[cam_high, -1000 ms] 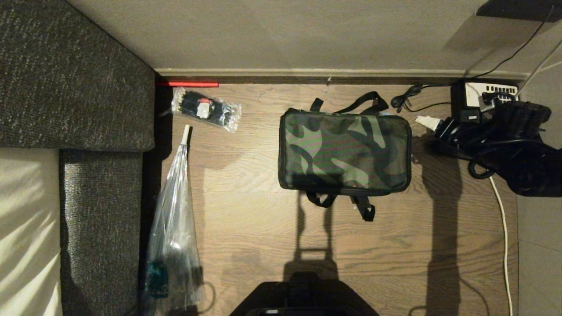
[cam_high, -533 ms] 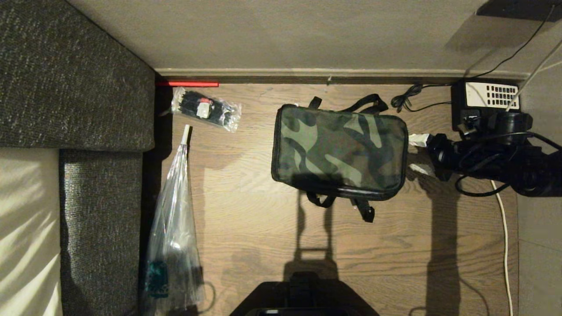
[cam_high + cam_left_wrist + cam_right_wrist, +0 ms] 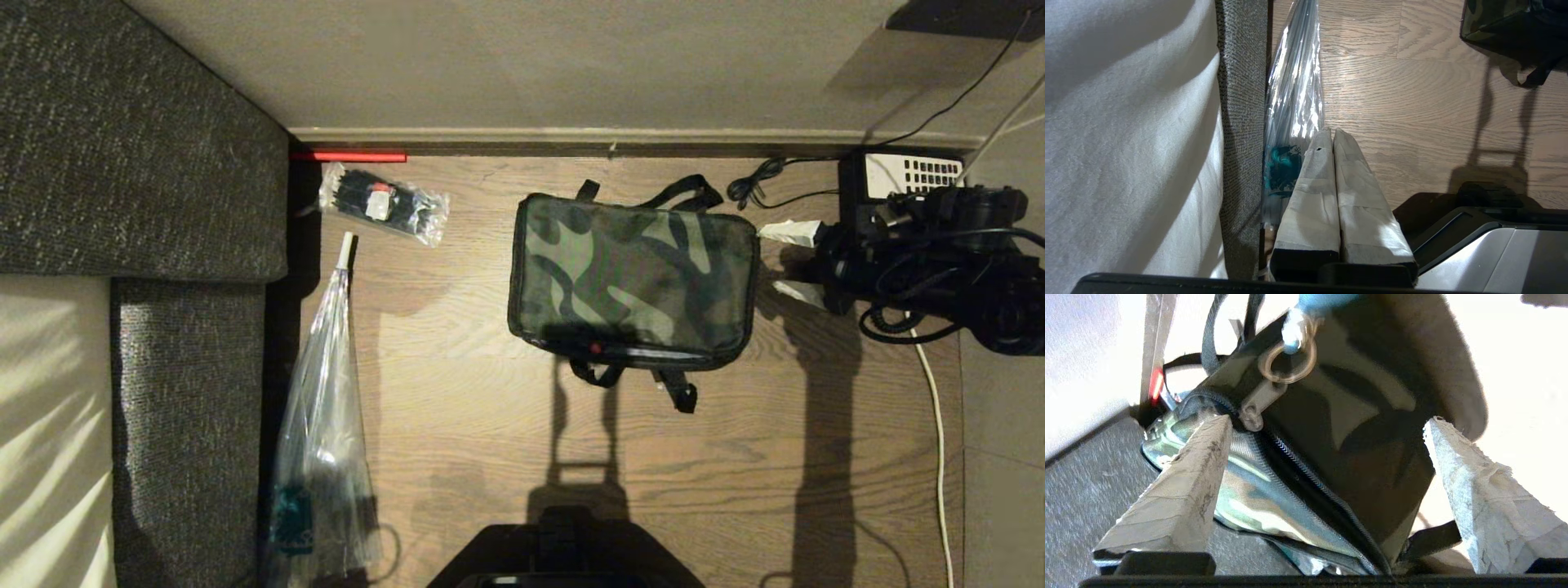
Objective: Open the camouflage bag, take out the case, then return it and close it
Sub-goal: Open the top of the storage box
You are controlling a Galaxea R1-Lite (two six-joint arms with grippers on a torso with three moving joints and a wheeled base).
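Note:
The camouflage bag (image 3: 633,282) lies flat on the wooden floor, its black straps sticking out at the far and near sides. A small red spot shows on its near edge. My right gripper (image 3: 790,263) hovers just off the bag's right end, open, with nothing held. In the right wrist view the bag's end (image 3: 1355,428) sits between the spread fingers (image 3: 1184,486), with the zip line and a ring pull (image 3: 1288,367) in sight. The case is hidden. My left gripper (image 3: 1327,134) is parked beside the sofa, shut and empty.
A grey sofa (image 3: 139,163) fills the left side. A clear packet of black items (image 3: 384,204) and a long clear plastic umbrella (image 3: 322,425) lie beside it. A black desk phone (image 3: 898,175) and cables (image 3: 935,425) sit behind the right arm. The wall skirting (image 3: 571,135) runs just behind the bag.
The bag has slid a little to the left and turned slightly. My right gripper has opened wider, swung round to face the bag's right end and drawn back from it.

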